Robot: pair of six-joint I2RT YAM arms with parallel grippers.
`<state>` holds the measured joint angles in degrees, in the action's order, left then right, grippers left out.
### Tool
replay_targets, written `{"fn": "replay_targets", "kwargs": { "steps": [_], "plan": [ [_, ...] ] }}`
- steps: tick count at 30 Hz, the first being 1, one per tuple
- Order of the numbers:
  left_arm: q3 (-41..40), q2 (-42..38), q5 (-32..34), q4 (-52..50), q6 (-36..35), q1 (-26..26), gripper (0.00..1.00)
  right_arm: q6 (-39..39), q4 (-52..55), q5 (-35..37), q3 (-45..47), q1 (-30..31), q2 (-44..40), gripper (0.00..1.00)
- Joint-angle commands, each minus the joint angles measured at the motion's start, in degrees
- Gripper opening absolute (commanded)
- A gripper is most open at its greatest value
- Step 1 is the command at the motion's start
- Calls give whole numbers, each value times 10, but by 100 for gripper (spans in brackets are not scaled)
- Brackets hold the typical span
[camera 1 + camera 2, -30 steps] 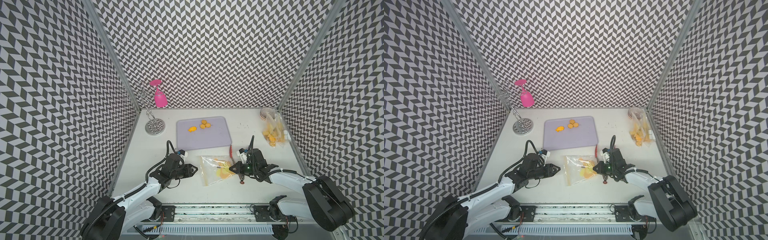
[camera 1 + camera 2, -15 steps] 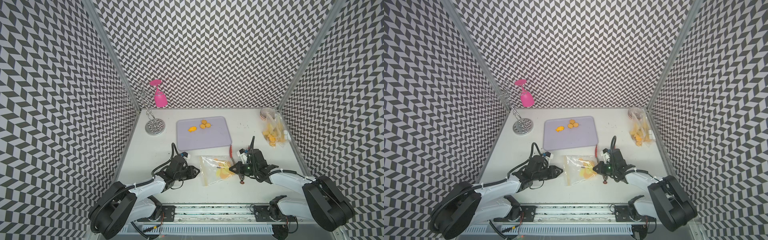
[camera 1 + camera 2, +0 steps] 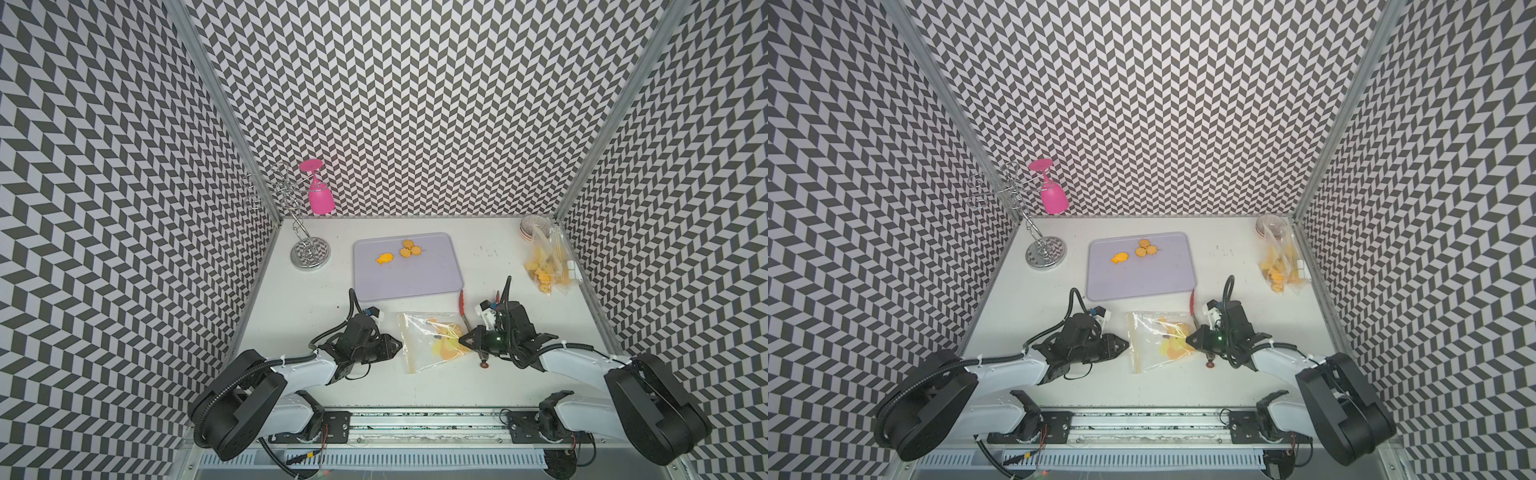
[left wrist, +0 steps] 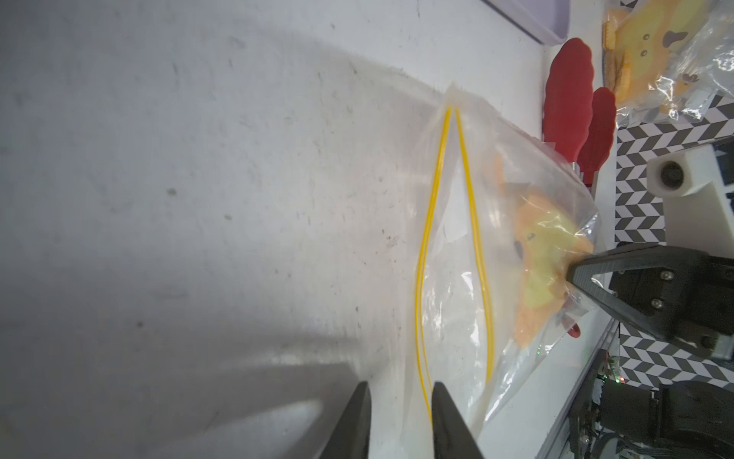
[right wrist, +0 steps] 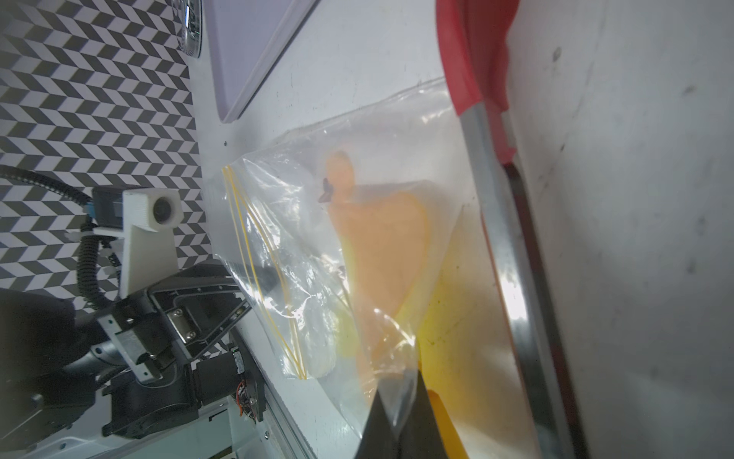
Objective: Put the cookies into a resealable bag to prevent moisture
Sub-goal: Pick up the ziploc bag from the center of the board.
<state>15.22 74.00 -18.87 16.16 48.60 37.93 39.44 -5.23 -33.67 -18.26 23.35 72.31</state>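
A white bench inside chevron-patterned walls, seen from above, with two robot arms reaching in from the front edge. A clear resealable bag [image 3: 419, 357] lies flat near the middle of the front edge, its yellow zip edge facing the left arm. Yellow and orange shapes show through the plastic; whether they are biscuits or print cannot be told.

The left tool [image 3: 399, 344] sits at the zip edge with its jaws a narrow gap apart; whether they touch the plastic cannot be told. The right tool [image 3: 460, 341] is pinched closed on the opposite edge of the bag.

Four cookies [image 3: 409, 249], a fish and three scalloped rounds, rest on a lilac tray [image 3: 415, 278] at the middle of the bench, towards its far side. Red-tipped tongs [image 3: 462, 301] lie along the bag's right edge, under the right tool. A second clear bag [image 3: 548, 270] with yellow pieces lies at the right edge, near the far right corner. A pink glass [image 3: 320, 199] hangs upside down on a wire rack [image 3: 309, 253] in the far left corner.
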Motion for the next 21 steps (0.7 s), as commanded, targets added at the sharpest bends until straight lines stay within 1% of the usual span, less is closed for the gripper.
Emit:
{"fn": "replay_targets", "kwargs": {
  "steps": [1,9,13,18,21],
  "plan": [
    [-16,8,18,38,26,8,28,45,-59,-16,21,-4,-22,0],
    [-41,23,17,97,64,28,32,188,-151,-14,112,-3,-95,0],
    [-50,45,14,133,83,40,33,218,-153,-6,129,-3,-125,0],
    [-49,73,16,171,105,68,31,260,-179,-6,147,0,-139,0],
    [-49,85,19,189,116,82,31,272,-182,-2,149,2,-147,0]
  ]
}}
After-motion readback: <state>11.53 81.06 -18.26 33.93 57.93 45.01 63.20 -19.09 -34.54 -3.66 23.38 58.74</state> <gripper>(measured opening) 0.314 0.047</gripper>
